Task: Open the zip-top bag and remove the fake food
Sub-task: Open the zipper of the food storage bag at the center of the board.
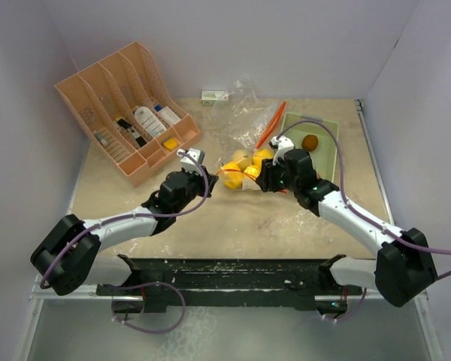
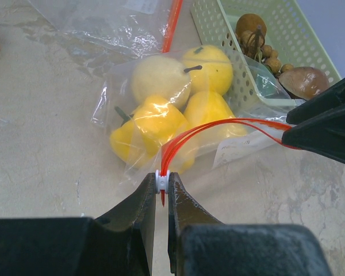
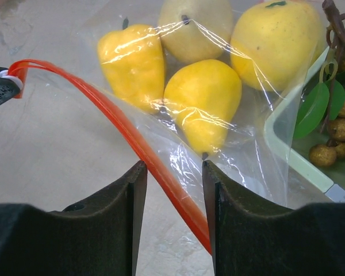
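Note:
A clear zip-top bag (image 1: 244,171) with an orange zip strip (image 3: 132,135) lies at mid-table and holds the fake food, several glossy yellow pears and an apple. My left gripper (image 2: 162,183) is shut on the bag's white slider (image 2: 161,179), at the bag's left end (image 1: 219,179). My right gripper (image 3: 173,167) is open at the bag's right end (image 1: 261,180). The orange strip runs between its fingers and lies against the right one. The strip shows split into two strands between the grippers (image 2: 218,127).
A green basket (image 1: 327,154) just right of the bag holds brown nut-like pieces (image 2: 302,80). A second, empty clear bag (image 1: 244,105) with an orange strip lies behind. An orange rack (image 1: 124,105) with bottles stands at the back left, a small white packet (image 1: 215,95) at the back wall.

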`<state>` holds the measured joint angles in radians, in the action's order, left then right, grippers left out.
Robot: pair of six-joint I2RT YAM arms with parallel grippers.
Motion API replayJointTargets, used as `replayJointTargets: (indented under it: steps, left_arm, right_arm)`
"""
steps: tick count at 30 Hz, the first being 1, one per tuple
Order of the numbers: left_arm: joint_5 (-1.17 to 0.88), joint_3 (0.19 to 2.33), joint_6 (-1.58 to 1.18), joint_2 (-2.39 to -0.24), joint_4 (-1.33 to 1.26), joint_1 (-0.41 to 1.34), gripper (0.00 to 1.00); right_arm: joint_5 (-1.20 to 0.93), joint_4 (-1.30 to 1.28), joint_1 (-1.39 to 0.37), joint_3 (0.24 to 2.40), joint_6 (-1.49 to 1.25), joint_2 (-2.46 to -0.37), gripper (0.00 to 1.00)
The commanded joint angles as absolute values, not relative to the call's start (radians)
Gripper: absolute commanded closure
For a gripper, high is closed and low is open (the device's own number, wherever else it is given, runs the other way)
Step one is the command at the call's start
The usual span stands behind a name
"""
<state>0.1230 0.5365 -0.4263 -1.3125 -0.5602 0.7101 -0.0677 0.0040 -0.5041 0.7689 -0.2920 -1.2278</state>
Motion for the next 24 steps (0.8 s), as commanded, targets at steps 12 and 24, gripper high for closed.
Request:
replayJointTargets:
  steps: [12, 24]
  left_arm:
    - [0.113, 0.556, -0.416, -1.262, -0.605, 0.716, 0.44]
    - [-0.048, 0.82, -0.26, -1.27, -0.438, 0.753, 0.32]
  right_arm:
    - [0.057, 0.008, -0.508, 0.895, -0.248, -1.291, 1.0]
    - [0.01, 0.021, -0.507, 0.872, -0.225, -1.258, 1.0]
